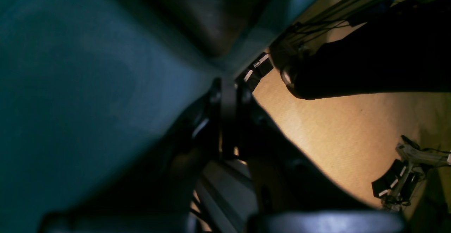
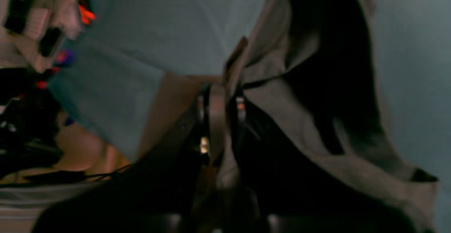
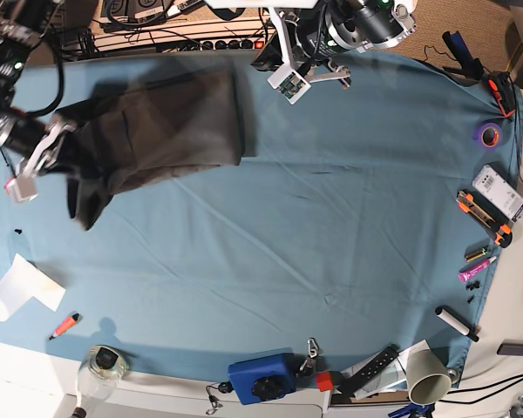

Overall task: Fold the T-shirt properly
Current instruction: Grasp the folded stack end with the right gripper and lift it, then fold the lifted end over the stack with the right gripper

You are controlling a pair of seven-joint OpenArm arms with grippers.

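Two tools: both at the far side of the desk, one at each end of the T-shirt.
Right tool: jaws narrow, clamped on a fold of brownish-grey fabric that runs up between them in the right wrist view; in the base view it sits at the left desk edge.
Left tool: jaws shut together with nothing between them; the view is dark and blurred. In the base view the tool is at the far edge, just right of the shirt.
T-shirt: dark charcoal, bunched and partly doubled over on the far-left part of the desk, wrinkled, one end drooping toward the right tool.
Desk: covered by a blue-teal cloth.
Right margin: purple tape roll, cutters, markers.
Near edge: blue box, paper cup.
Near-left: white paper, orange marker.
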